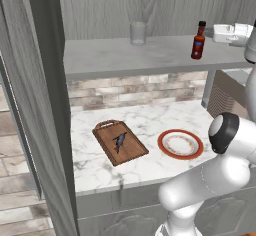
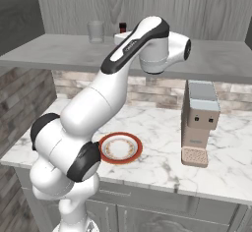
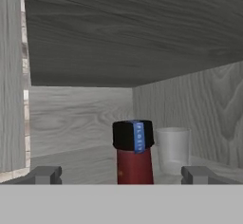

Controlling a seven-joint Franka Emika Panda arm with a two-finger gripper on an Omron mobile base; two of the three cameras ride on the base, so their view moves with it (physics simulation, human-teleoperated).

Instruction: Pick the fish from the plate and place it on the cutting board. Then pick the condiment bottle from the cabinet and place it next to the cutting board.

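The tool (image 3: 121, 174) is spread wide at the cabinet (image 1: 150, 10) shelf, its tips either side of the upright condiment bottle (image 3: 135, 154) without touching, while the fish (image 1: 120, 141) lies on the cutting board (image 1: 112, 150) beside the plate (image 1: 180, 144) on the surface (image 1: 150, 115)

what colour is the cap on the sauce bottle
Black, with a blue strip down its side; the hand view shows the cap of the sauce bottle best.

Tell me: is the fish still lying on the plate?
No, the fish lies on the cutting board, and the plate holds nothing.
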